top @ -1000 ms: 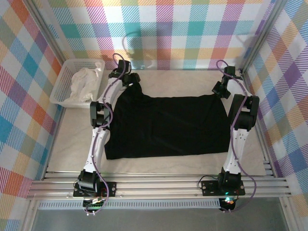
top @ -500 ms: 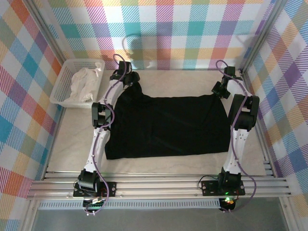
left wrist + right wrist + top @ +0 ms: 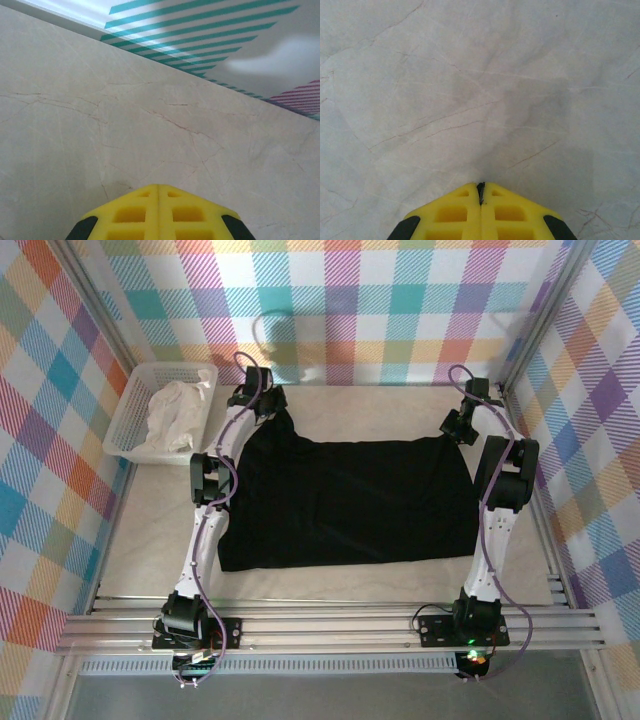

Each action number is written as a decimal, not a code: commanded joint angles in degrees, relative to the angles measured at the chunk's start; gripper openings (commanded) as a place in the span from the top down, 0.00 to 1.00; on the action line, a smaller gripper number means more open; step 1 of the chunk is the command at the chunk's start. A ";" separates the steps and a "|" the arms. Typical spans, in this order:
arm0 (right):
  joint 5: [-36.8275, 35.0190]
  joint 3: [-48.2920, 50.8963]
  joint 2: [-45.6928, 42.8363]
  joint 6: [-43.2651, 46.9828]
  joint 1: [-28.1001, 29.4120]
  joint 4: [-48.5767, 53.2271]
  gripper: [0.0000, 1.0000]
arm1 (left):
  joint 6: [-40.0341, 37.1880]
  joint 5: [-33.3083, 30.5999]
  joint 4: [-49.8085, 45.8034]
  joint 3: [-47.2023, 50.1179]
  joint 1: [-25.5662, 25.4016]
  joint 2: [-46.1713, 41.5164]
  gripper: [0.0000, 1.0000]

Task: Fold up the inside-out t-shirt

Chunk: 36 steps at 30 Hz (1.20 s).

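The inside-out t-shirt (image 3: 350, 500) lies spread as a wide black sheet across the middle of the table; no lettering shows. Its back-left corner rises in a peak to my left gripper (image 3: 268, 406), which is shut on it. In the left wrist view the yellow fingertips (image 3: 158, 186) are pressed together, and the cloth is hidden under them. My right gripper (image 3: 458, 428) is at the shirt's back-right corner. In the right wrist view its tips (image 3: 480, 185) are shut with a thin sliver of black cloth (image 3: 480, 192) between them.
A white basket (image 3: 125, 430) holding a crumpled white cloth (image 3: 175, 410) stands at the back left, close to my left arm. The checked back wall is just beyond both grippers. Bare marble table (image 3: 150, 530) runs along the shirt's left side and front.
My left gripper has shifted slightly and closed on the shirt's back-left corner. The right gripper has barely moved.
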<state>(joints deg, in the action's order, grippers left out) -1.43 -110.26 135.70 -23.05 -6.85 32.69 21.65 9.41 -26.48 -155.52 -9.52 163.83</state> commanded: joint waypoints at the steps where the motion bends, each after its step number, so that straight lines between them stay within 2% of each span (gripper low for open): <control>1: 0.11 -1.78 -0.30 1.17 -0.17 1.79 1.00 | -0.49 0.78 0.76 -2.00 0.93 -3.16 1.00; 10: 0.03 3.65 -5.97 3.30 -0.52 -4.57 1.00 | -0.26 0.27 -9.47 -1.41 0.95 -12.61 1.00; 14: 1.09 6.63 -8.44 4.48 -0.67 -7.23 1.00 | -0.07 -0.82 -15.02 1.82 0.90 -18.55 1.00; 17: 2.16 9.58 -10.43 5.09 -1.03 -9.75 1.00 | 0.12 -1.68 -16.14 10.69 0.74 -26.00 1.00; 22: 3.34 15.01 -14.21 5.64 -1.20 -13.41 1.00 | 0.73 -3.37 -11.99 32.49 0.54 -42.88 1.00; 25: 3.28 18.33 -16.65 6.03 -1.24 -15.52 1.00 | 1.59 -4.03 -11.53 41.43 0.55 -50.88 1.00; 30: 3.09 22.61 -21.02 7.38 -1.45 -17.03 1.00 | 5.30 -2.21 -10.19 53.50 0.40 -62.61 1.00; 36: 2.23 28.71 -27.65 9.34 -1.45 -17.50 1.00 | 6.67 -3.33 -13.53 60.89 0.36 -72.02 1.00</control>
<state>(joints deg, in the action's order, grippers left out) 0.71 -83.37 112.44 -15.92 -7.92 16.84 26.70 6.74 -39.03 -96.68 -9.21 96.55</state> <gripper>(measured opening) 0.062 0.055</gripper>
